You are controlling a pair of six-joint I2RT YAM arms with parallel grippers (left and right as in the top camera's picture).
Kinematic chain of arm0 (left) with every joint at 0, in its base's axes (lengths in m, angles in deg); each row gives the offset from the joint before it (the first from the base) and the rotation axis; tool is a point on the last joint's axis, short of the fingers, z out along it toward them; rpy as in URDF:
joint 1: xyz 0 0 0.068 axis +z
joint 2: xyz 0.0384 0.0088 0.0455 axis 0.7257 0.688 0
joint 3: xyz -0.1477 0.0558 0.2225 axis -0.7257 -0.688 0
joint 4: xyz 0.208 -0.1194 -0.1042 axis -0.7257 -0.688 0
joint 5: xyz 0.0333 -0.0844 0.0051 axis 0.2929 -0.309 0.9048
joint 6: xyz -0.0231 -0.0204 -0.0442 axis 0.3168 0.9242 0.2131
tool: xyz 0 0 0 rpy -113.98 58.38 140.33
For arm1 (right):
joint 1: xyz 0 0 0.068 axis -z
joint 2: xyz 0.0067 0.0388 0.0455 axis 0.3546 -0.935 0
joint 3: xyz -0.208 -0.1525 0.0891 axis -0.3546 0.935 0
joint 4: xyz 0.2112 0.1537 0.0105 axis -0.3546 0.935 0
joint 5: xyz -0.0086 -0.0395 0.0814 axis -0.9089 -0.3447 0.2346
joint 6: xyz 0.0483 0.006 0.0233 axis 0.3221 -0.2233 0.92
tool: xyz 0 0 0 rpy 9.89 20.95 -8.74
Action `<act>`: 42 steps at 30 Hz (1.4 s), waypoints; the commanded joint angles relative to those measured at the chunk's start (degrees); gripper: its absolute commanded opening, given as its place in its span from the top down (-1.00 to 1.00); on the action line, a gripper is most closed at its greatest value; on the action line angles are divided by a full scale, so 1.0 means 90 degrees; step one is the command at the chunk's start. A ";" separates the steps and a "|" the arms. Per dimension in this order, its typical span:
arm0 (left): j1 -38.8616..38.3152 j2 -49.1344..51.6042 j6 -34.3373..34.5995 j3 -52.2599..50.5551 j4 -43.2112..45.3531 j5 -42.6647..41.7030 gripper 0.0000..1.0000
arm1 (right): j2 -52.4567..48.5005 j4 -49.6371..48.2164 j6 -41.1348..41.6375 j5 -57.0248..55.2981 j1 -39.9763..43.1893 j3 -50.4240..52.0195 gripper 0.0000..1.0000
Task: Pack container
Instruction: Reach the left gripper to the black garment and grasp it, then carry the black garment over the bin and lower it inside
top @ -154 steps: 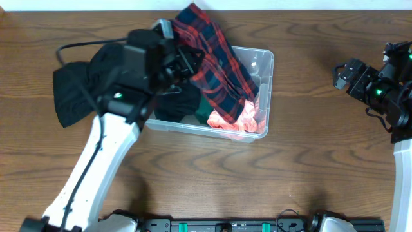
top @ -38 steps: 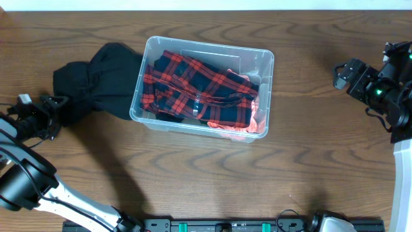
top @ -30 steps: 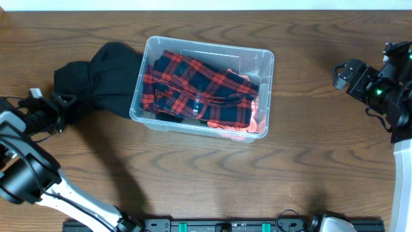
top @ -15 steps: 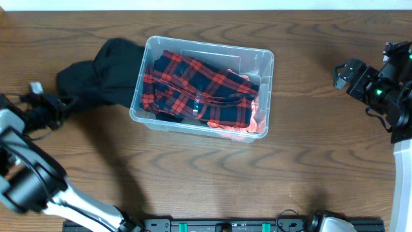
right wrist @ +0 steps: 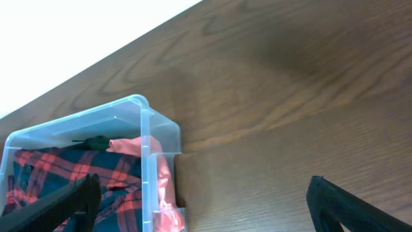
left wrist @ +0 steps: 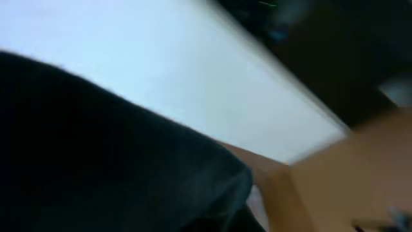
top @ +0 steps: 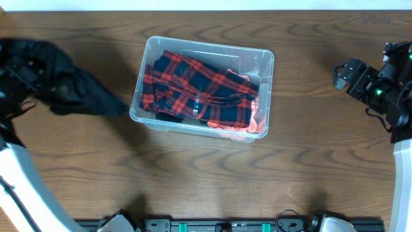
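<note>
Well — clear container (top: 268, 76) — rounded corners

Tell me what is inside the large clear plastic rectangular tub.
A red-and-navy plaid shirt fills most of the clear plastic tub, lying on top. A coral-pink garment shows at the right end. Whatever lies under the shirt is covered.

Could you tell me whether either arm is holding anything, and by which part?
The left gripper seems to hold the black garment by its left end, though blur hides the fingers. The right gripper is open and empty.
</note>
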 commanded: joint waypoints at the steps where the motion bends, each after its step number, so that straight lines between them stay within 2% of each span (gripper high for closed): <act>1: -0.0942 -0.0308 0.0721 0.0204 0.0517 -0.1149 0.89 | 0.0036 0.0002 0.0039 -0.0002 0.0041 -0.0005 -0.98; 9: -0.3662 0.0000 0.0945 0.0204 0.2336 -0.1212 0.88 | 0.0036 0.0002 0.0039 -0.0002 0.0041 -0.0005 -0.98; 12: -0.4439 0.0415 0.0862 0.0204 0.2912 -0.1219 0.88 | 0.0036 0.0002 0.0039 -0.0002 0.0041 -0.0005 -0.98; 15: -0.4923 0.0911 0.0537 0.0204 0.3089 -0.1161 0.88 | 0.0036 0.0002 0.0039 -0.0002 0.0041 -0.0005 -0.99; 24: -0.5151 0.2157 0.0500 0.0204 0.3594 -0.1069 0.88 | 0.0036 0.0002 0.0039 -0.0002 0.0041 -0.0005 -0.98; 26: -0.5161 0.2234 0.0799 0.0204 0.3942 -0.1010 0.88 | 0.0036 0.0002 0.0039 -0.0002 0.0041 -0.0005 -0.98; 28: -0.5207 0.2237 0.1243 0.0204 0.4607 -0.0998 0.88 | 0.0036 0.0002 0.0039 -0.0002 0.0041 -0.0005 -0.98; 32: -0.5396 0.2234 0.2482 0.0204 0.6744 -0.0913 0.88 | 0.0036 0.0002 0.0039 -0.0002 0.0041 -0.0005 -0.98; 34: -0.5498 0.2234 0.2705 0.0204 0.7274 -0.0770 0.88 | 0.0034 0.0002 0.0039 -0.0002 0.0041 -0.0005 -0.99; 39: -0.5663 0.2324 0.2501 0.0204 0.7210 -0.0612 0.88 | 0.0036 0.0002 0.0039 -0.0002 0.0041 -0.0005 -0.98; 42: -0.5661 0.2414 0.2137 0.0163 0.6319 -0.0624 0.88 | 0.0036 0.0002 0.0039 -0.0002 0.0041 -0.0005 -0.98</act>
